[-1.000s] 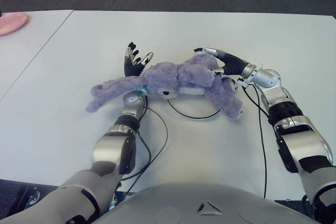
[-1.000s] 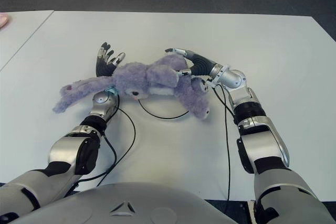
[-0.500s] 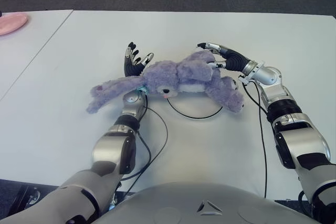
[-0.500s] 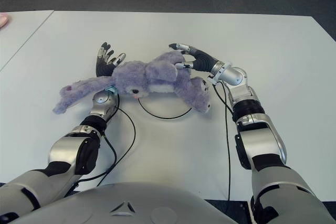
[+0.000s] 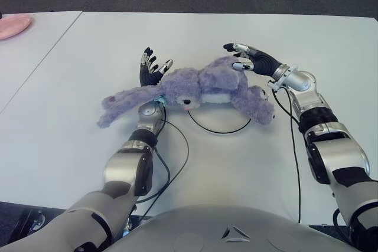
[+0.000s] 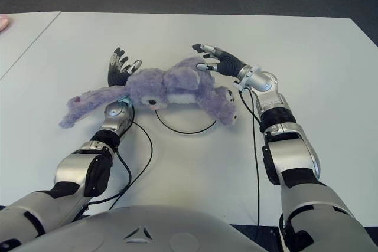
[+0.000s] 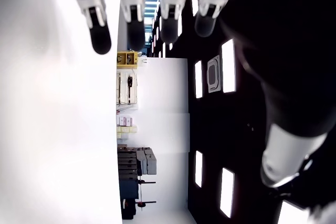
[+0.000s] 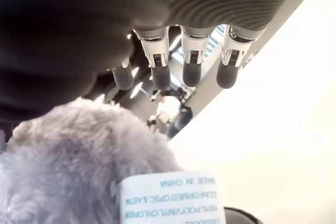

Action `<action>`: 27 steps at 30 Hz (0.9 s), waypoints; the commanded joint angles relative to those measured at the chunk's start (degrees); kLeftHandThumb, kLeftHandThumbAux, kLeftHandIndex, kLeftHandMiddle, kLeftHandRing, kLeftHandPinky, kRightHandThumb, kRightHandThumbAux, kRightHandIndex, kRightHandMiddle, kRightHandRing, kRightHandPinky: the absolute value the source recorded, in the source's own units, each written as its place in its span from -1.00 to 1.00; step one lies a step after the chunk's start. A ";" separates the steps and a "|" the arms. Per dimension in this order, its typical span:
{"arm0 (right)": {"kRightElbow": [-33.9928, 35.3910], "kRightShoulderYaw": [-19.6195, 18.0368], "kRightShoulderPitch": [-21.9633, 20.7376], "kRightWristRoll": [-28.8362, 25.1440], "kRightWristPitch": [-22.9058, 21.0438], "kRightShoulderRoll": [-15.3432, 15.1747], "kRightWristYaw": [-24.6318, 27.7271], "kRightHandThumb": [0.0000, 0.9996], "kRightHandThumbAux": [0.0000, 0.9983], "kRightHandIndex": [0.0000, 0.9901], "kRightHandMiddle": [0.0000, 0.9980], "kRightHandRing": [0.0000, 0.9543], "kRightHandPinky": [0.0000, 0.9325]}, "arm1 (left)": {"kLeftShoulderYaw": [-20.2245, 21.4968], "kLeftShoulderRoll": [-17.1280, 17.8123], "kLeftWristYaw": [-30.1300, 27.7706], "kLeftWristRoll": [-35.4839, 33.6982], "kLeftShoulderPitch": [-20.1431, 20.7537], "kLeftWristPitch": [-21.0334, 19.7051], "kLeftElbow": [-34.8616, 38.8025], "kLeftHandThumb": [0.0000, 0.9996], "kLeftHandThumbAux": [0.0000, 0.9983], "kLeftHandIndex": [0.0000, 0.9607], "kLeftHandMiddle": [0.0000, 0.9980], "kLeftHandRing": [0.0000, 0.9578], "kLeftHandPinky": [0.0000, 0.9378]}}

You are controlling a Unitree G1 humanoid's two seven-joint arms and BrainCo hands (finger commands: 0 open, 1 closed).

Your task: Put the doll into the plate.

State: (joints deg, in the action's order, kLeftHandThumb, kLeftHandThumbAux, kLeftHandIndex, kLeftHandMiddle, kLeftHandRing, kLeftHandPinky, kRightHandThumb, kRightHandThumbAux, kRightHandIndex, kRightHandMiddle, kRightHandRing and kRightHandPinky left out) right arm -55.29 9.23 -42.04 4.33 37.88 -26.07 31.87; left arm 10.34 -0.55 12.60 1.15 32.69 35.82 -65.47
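Doll lies on the desk; my right hand has lifted off to its 2 o'clock, fingers spread, while my left hand stays open.

Even, bright light falls from above on the wide white table, and only soft, weak shadows lie under the fluffy purple plush doll. In both wrist views the table is blown out to pure white, and the near fingers are blurred.
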 commanded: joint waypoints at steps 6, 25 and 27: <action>-8.92 -2.23 -6.12 -0.50 -5.29 1.16 2.76 -0.53 -0.29 -1.00 -1.00 -1.00 -0.90 | 0.43 -5.13 -1.59 -0.23 -14.28 -4.30 -10.64 -1.00 0.43 -0.90 -0.81 -0.76 -0.65; -13.69 -9.09 -21.11 -9.01 -21.53 -4.33 44.25 -0.44 -0.33 -1.00 -1.00 -1.00 -1.00 | 0.10 -5.17 -0.97 0.20 -14.40 -4.32 -10.69 -1.00 0.42 -0.90 -0.83 -0.77 -0.66; -11.04 -11.12 -20.03 -11.69 -19.46 -4.76 46.48 -0.44 -0.36 -1.00 -1.00 -1.00 -1.00 | 0.01 -5.21 -0.78 0.29 -14.48 -4.29 -10.69 -1.00 0.41 -0.90 -0.83 -0.77 -0.66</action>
State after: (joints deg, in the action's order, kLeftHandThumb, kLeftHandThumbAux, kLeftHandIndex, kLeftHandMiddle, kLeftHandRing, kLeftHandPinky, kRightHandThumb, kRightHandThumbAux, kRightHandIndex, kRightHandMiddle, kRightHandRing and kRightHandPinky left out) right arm -68.21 2.58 -59.18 -1.59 20.71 -27.78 68.80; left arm 10.31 -0.65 12.60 1.19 32.86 35.82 -65.47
